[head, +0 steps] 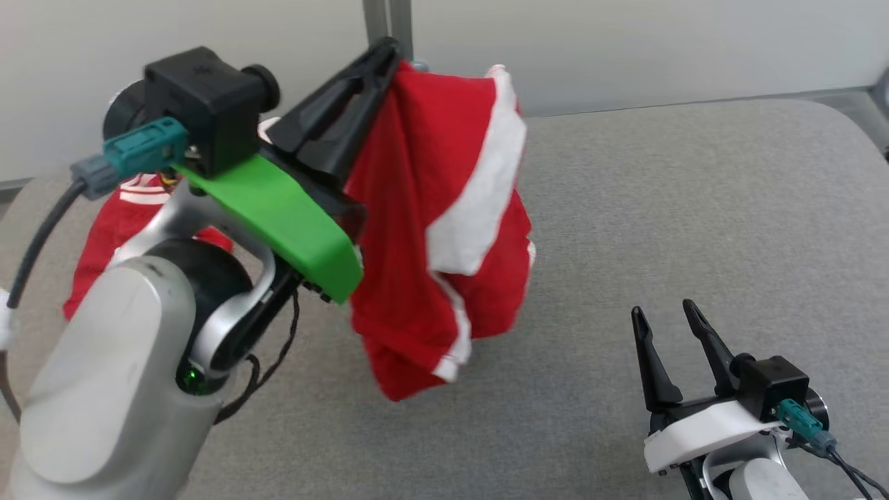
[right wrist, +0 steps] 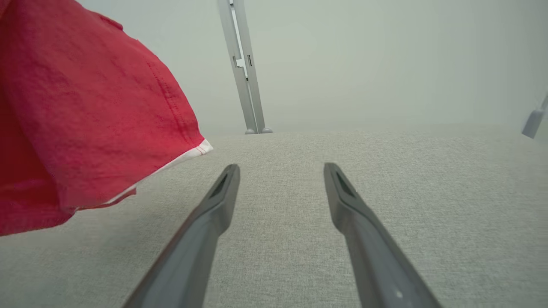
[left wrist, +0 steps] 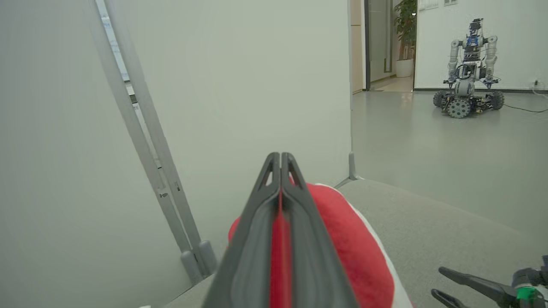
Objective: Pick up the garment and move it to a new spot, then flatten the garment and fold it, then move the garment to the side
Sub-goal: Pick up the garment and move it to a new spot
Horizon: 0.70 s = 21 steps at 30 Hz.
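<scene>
Above the bench (head: 694,208), the left claw (head: 385,52) clamps tight on the bunched red garment (head: 430,208); near the bench's right edge the right claw (head: 663,312) gapes, empty. So thin a pinch could let the cloth slip

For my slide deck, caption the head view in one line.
Left gripper holds the red-and-white garment up over the grey table; right gripper open at lower right.
</scene>
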Motion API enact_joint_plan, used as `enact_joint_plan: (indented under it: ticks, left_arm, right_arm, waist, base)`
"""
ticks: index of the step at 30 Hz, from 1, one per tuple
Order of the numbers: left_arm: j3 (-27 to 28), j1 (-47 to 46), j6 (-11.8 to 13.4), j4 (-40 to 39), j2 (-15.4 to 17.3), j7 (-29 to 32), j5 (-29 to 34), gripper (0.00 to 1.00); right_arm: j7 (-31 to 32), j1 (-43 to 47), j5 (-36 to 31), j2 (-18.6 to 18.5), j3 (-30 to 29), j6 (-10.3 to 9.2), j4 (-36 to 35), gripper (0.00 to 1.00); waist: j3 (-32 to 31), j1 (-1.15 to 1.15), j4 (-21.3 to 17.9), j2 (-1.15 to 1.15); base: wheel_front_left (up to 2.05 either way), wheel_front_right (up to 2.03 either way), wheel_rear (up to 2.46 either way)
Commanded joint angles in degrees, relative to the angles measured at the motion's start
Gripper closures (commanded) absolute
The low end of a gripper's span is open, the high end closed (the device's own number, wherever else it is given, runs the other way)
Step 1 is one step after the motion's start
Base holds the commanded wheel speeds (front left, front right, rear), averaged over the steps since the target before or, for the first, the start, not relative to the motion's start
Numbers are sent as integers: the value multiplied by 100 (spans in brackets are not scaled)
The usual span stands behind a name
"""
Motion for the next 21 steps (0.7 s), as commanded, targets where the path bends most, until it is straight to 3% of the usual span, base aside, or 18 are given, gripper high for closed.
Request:
enact_joint_plan:
  ticks: [1, 6, 14, 18, 21]
  left_arm:
    - [-72, 59, -22, -138, -39, 98, -65, 100]
    - [-507, 285, -142, -626, -334, 410, -668, 100]
    - [-553, 576, -72, -1239, -196, 926, -1446, 100]
    - [-264, 475, -44, -771, -52, 878, -1538, 100]
    - [-160, 411, -124, 9, 70, 723, -1370, 100]
  right_arm:
    - [-18, -114, 90, -5, 41, -2, -8, 0]
    - [-18, -158, 370, -5, 23, -2, -15, 0]
    - [-18, 41, 543, 1, -102, -2, 65, 0]
    - [-18, 29, 619, 3, -169, -2, 77, 0]
    - [-18, -67, 688, 2, -113, -2, 89, 0]
  waist:
    - [263, 0, -752, 0]
    - [390, 0, -1537, 0]
    - [600, 0, -2456, 0]
    - [757, 0, -2649, 0]
    - [886, 0, -2746, 0]
  base:
    - [0, 0, 0]
    - [0, 0, 0]
    - [0, 0, 0]
    - [0, 0, 0]
    - [0, 0, 0]
